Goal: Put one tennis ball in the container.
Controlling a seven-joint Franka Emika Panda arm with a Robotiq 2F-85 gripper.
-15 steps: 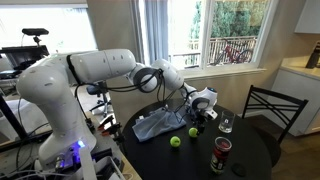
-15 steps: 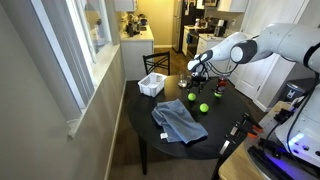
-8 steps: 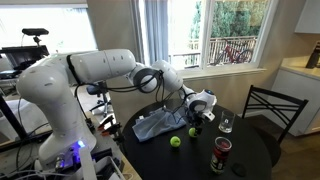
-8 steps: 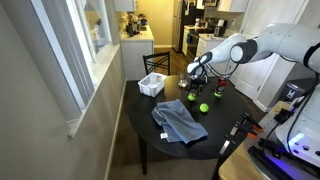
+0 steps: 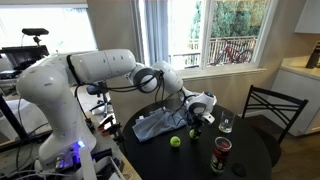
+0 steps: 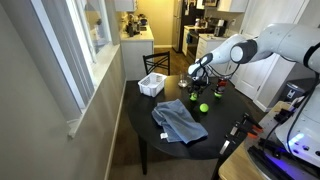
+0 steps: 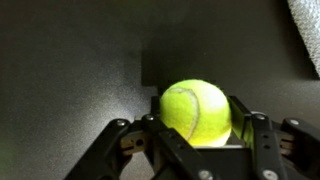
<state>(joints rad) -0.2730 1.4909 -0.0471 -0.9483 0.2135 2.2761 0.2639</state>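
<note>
Pincer [image 7: 197,128] straddles one tennis ball [image 7: 195,108] on the bench [image 7: 70,60], fingers close either side; it's clamped now. Nothing delivered so far. Left to do: lift, carry to white basket [image 6: 152,86], drop. Leave other ball [image 6: 204,108] alone.

Daylight from the window [image 5: 235,35] fills the room; the wrist view is dim, the tennis ball [image 7: 196,112] glaring.
</note>
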